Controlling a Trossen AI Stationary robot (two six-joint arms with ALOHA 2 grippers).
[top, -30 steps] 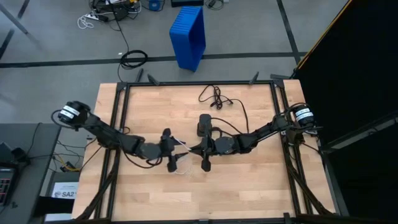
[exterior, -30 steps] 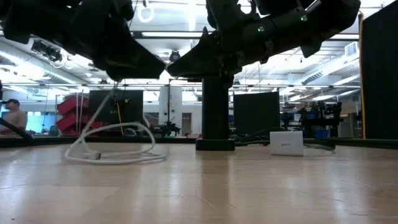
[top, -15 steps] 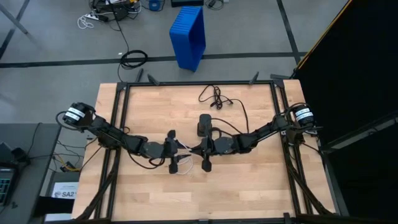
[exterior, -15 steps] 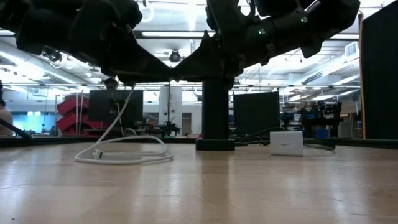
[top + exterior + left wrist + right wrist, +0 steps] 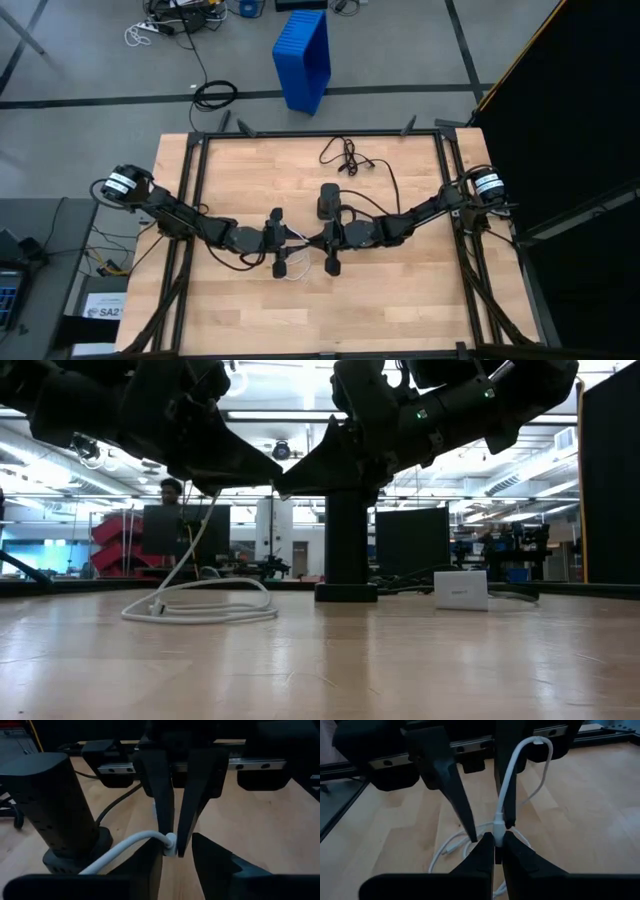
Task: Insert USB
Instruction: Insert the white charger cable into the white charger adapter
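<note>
The USB is a thin white cable. Its loose loops [image 5: 200,610] lie on the table below the grippers [image 5: 293,270]. One plug end [image 5: 498,831] is up in the air between the two grippers at mid table. My right gripper [image 5: 495,847] reaches in from the right [image 5: 311,240] and is shut on that plug. My left gripper [image 5: 177,856] faces it from the left [image 5: 293,241], open, with a finger on either side of the plug [image 5: 170,844]. From the plug the cable runs back along the left gripper, then drops to the loops. My right gripper pinches the cable's plug end [image 5: 498,831] between its two fingers, coming about level from the table's right. The plug is lifted clear of the table, and the cable leaves it toward the left gripper. My left gripper: the cable [image 5: 131,842] passes close by one finger [image 5: 150,862]; whether they touch I cannot tell.
A black tower power strip [image 5: 327,200] stands just beyond the grippers [image 5: 345,540], its black cord [image 5: 347,157] trailing toward the far edge. A small white box [image 5: 460,589] sits to the right of the tower. Bare wood lies toward the near edge.
My left gripper has moved toward the table's right, closing in on the right gripper. The hanging cable and its loops on the table have shifted right with it. The right gripper has kept still.
</note>
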